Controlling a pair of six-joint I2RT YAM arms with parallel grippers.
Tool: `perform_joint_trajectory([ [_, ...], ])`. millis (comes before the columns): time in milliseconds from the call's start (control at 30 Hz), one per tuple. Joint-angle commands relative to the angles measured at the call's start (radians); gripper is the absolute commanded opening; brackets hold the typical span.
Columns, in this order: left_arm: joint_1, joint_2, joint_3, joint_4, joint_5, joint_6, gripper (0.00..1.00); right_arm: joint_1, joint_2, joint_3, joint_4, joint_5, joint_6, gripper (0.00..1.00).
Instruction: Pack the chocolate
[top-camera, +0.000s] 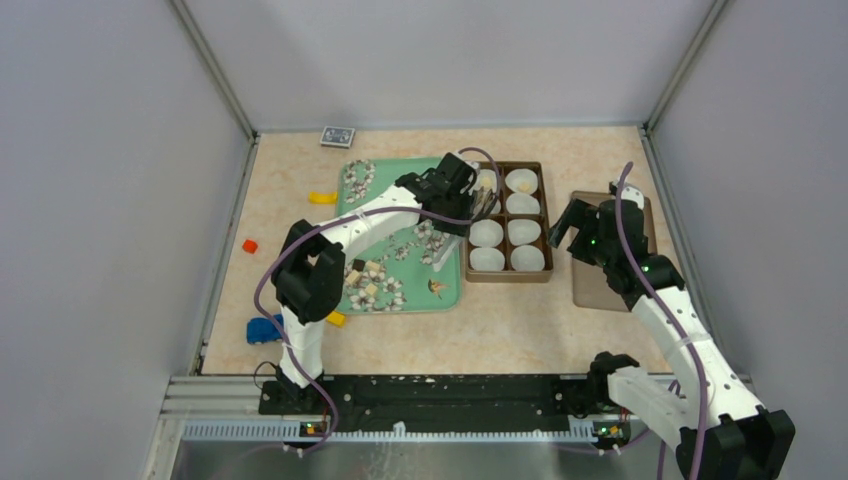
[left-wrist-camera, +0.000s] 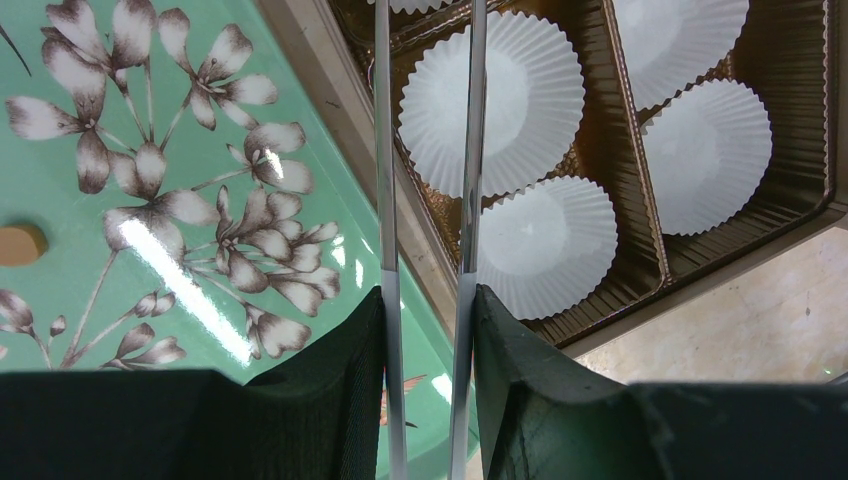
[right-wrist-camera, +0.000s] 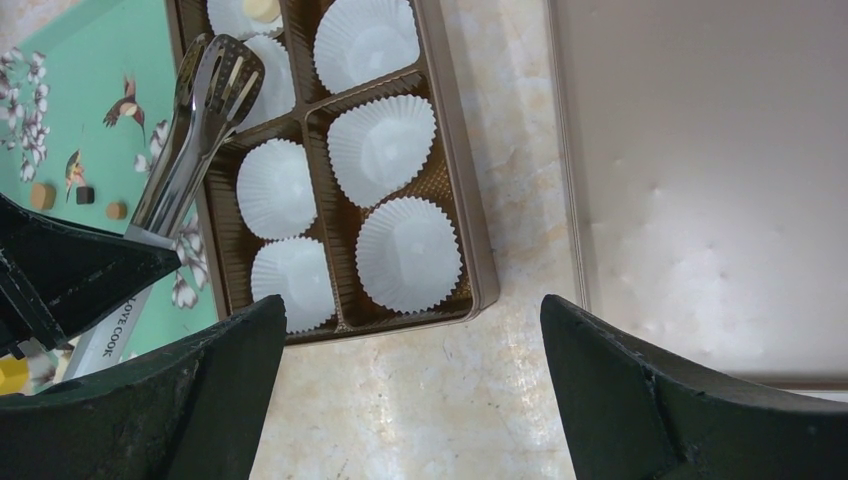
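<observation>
Several small brown and tan chocolates (top-camera: 362, 272) lie on the green flowered tray (top-camera: 352, 205); they also show in the right wrist view (right-wrist-camera: 42, 195). A brown box (top-camera: 545, 222) holds white paper cups; one cream chocolate (right-wrist-camera: 262, 9) sits in a far-left cup. My left gripper (top-camera: 464, 203) is shut on metal tongs (right-wrist-camera: 200, 110), whose tips hang over the box's far-left cups. The tong arms (left-wrist-camera: 385, 150) run between its fingers (left-wrist-camera: 340, 350). My right gripper (right-wrist-camera: 412, 305) is open and empty above the table, just right of the box.
The flat tan box lid (top-camera: 640, 215) lies right of the box. A yellow block (top-camera: 321, 197), a red block (top-camera: 250, 245) and a blue object (top-camera: 263, 328) lie left of the tray. A small card (top-camera: 337, 135) lies at the back wall.
</observation>
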Motion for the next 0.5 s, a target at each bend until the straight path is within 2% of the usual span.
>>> perform_joint_trajectory([
  [0,-0.001,-0.035,0.042,0.043,0.004,0.014,0.34,-0.002,-0.002,0.026,0.013,-0.008,0.001,0.96],
  [467,-0.001,-0.05,0.045,0.041,0.009,0.017,0.41,-0.002,0.0,0.024,0.016,-0.016,0.005,0.96],
])
